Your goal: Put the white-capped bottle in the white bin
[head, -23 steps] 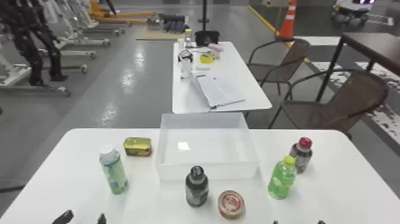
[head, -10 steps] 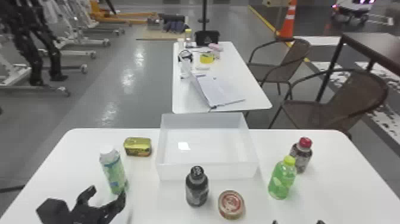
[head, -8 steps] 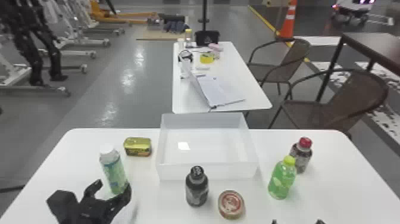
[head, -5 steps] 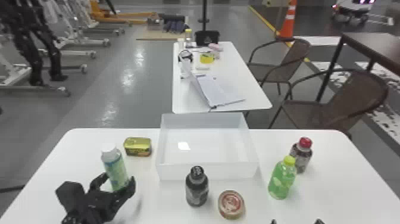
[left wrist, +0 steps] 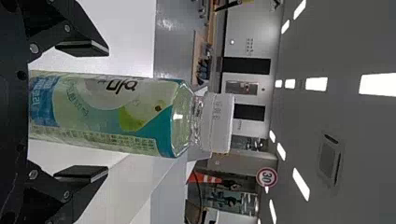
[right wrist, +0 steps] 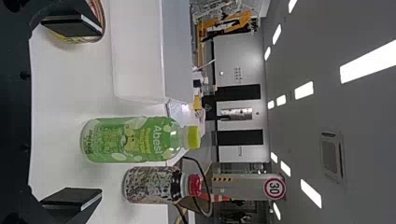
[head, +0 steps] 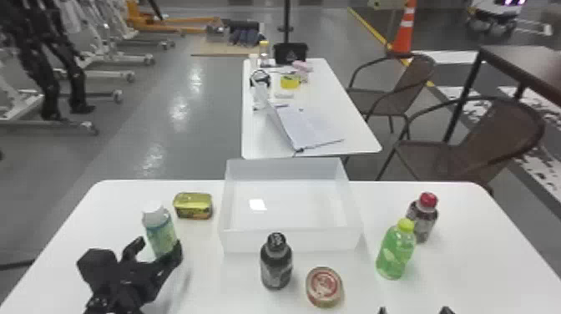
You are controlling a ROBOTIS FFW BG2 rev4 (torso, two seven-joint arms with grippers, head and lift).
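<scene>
In the head view my left gripper (head: pixel 158 249) stands open around the lower body of the white-capped bottle (head: pixel 161 234), at the table's left. In the left wrist view, gaps show between the white-capped bottle (left wrist: pixel 107 114) and both fingers of the left gripper (left wrist: pixel 107 111). The bottle stands on the table. The white bin (head: pixel 292 241) is at the table's back middle, right of the bottle; nothing lies inside. My right gripper (head: pixel 414 310) is at the head view's bottom edge; in the right wrist view the right gripper (right wrist: pixel 101 111) is open and holds nothing.
A yellow tin (head: pixel 193 206) lies between bottle and bin. A dark bottle (head: pixel 276 262) and a round tin (head: pixel 324 287) are in front of the bin. Right of it stand a green bottle (head: pixel 395 252) and a red-capped bottle (head: pixel 423 219).
From the bottom edge, my left gripper has come forward and to the right, up around the white-capped bottle. That bottle has shifted very slightly to the right. The right gripper has hardly moved.
</scene>
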